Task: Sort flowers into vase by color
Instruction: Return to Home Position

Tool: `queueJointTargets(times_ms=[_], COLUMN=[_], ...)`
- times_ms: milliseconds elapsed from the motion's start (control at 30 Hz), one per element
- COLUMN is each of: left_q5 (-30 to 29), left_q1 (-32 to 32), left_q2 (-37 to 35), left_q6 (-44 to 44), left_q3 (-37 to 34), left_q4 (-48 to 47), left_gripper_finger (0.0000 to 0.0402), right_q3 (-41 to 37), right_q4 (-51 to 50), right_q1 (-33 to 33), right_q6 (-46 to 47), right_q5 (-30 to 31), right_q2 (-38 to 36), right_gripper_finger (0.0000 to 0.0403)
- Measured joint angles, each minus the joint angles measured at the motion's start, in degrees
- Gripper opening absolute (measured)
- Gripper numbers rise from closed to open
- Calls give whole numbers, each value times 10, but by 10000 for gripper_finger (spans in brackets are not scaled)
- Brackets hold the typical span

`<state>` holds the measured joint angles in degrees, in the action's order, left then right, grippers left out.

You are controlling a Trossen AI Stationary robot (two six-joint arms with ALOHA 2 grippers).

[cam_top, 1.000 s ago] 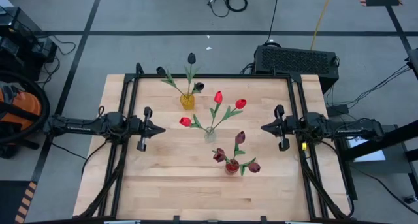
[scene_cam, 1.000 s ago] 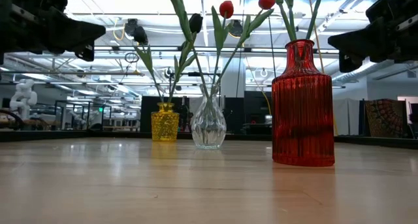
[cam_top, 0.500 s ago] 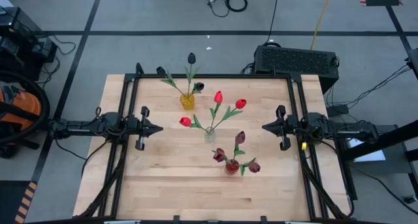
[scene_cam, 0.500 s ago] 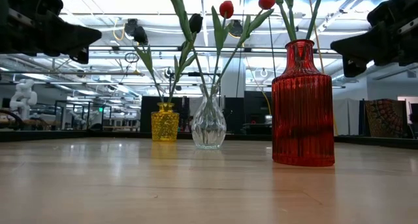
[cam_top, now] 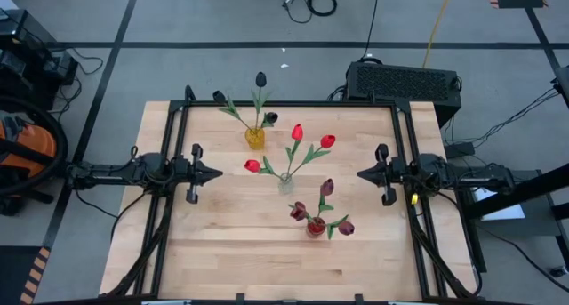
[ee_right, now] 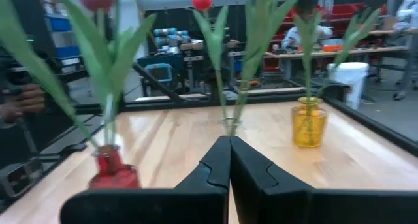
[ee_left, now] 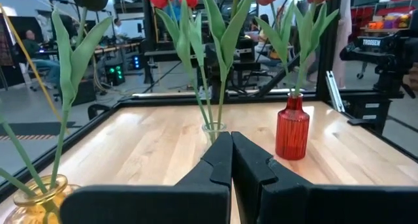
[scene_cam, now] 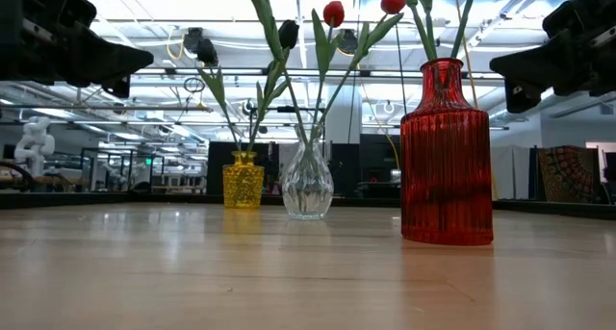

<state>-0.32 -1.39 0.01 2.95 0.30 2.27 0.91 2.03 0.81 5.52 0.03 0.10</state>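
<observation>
Flowers point(cam_top: 297, 132) all stand in vases when seen from above: three near-black tulips point(cam_top: 260, 78) in the yellow vase point(cam_top: 255, 138) at the far side of the table point(cam_top: 222, 252), three bright red tulips point(cam_top: 327, 141) in the clear vase point(cam_top: 286, 184) in the middle, and three maroon tulips point(cam_top: 326, 188) in the red vase point(cam_top: 316, 227) nearer the front. The left gripper point(cam_top: 216, 173) hangs at the left side and the right gripper point(cam_top: 360, 173) at the right, both pointing inward toward the clear vase and well apart from every flower. From table height the red vase stands closest, on the right, with the clear one behind it and the yellow one farther back to the left. Stems rise out of the necks, and the two arms sit high at either edge, above the tabletop. Looking along the left wrist, its two fingers point(ee_left: 219, 162) are pressed together with nothing between them. The clear vase stands straight ahead of the tips, the red vase off to one side and the yellow one close by on the other. Along the right wrist the fingers point(ee_right: 215, 165) are likewise closed tight and empty. The clear vase is dead ahead past the tips, the red and yellow vases flank it, and nothing touches the gripper.
</observation>
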Motion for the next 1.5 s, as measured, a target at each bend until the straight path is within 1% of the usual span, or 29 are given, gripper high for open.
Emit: queueJointTargets(times_ms=[100, 267, 500, 633, 933, 1500], left_q5=[0, 0, 3, 18, 15, 15], left_q1=[0, 0, -1, -9, -24, -25], left_q2=[0, 0, 0, 0, 0, 0], left_q6=[-6, -6, -11, -23, -22, -33], left_q3=[0, 0, 0, 0, 0, 0], left_q4=[0, -3, -11, -14, -15, -15], left_gripper_finger=[4, 4, 4, 4, 4, 4], right_q3=[0, 0, 0, 0, 0, 0], right_q4=[0, -4, -7, -6, -6, -6], right_q1=[18, 37, 39, 39, 39, 39], right_q6=[2, 2, -2, -2, -2, -2], right_q5=[-3, 35, 26, 26, 27, 27], right_q2=[0, 0, 3, 3, 3, 3], right_gripper_finger=[0, 0, 0, 0, 0, 0])
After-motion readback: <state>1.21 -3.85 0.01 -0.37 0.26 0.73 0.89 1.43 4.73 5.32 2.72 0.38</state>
